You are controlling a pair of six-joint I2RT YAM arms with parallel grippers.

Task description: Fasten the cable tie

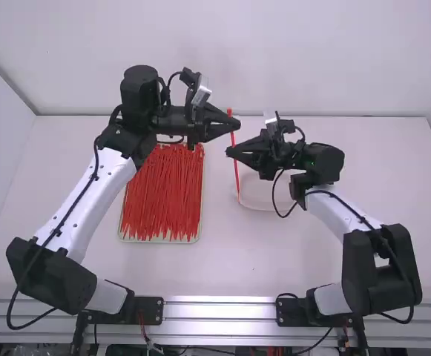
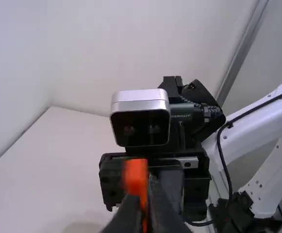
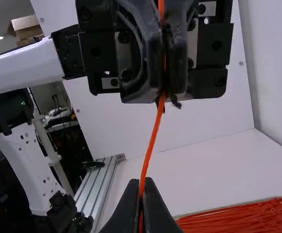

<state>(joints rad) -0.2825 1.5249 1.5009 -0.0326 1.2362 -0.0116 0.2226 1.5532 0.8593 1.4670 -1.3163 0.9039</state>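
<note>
the white bench (image 1: pixel 371 156) carries everything here. the left arm (image 1: pixel 89 193) reaches up and across toward the middle, and the right arm (image 1: pixel 341 211) bends in from the other side to meet it. a flat tray (image 1: pixel 159 239) lies under the left arm with a thick heap of red spare ties (image 1: pixel 163 189) on it. just beside the tray, under the right arm, sits a clear container (image 1: pixel 258 202). the left gripper (image 1: pixel 235 129) and the right gripper (image 1: pixel 230 151) face each other above the bench, close together, the left one higher. both have hold of a single red cable tie (image 1: pixel 236 169), which hangs roughly upright in the air, in the high view between the tray and the container. the left gripper's fingers (image 2: pixel 131 213) are pinched tight on the tie's upper part. the right gripper's fingers (image 3: pixel 131 204) are closed on the strap lower down, so the tie runs straight between the two.
</note>
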